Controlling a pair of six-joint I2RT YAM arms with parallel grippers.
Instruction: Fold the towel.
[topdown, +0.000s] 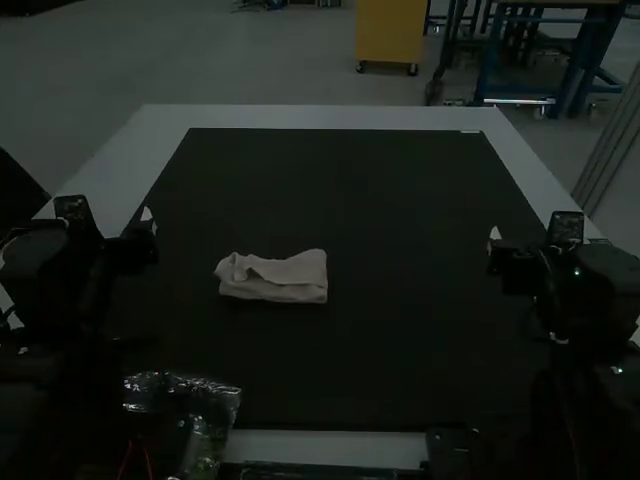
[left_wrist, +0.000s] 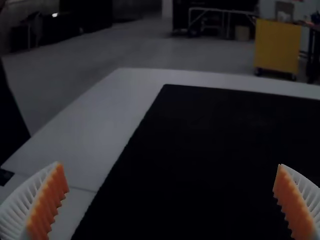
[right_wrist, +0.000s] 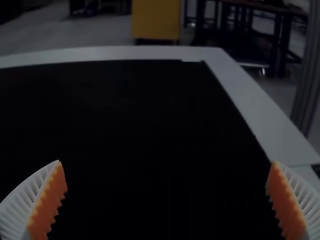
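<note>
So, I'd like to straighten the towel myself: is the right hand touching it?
Apart. The right hand is open, and the high view shows a broad stretch of black mat between it and the towel.

Table, one: pale top, showing as a border along the far edge and both sides. Mat, one: black, flat, covering most of the top that I can see. Towel, one: light, folded into a compact oblong, left of the mat's middle, its left end rumpled. Clear plastic wrapping, crinkled: near left corner, exact support unclear.
</note>
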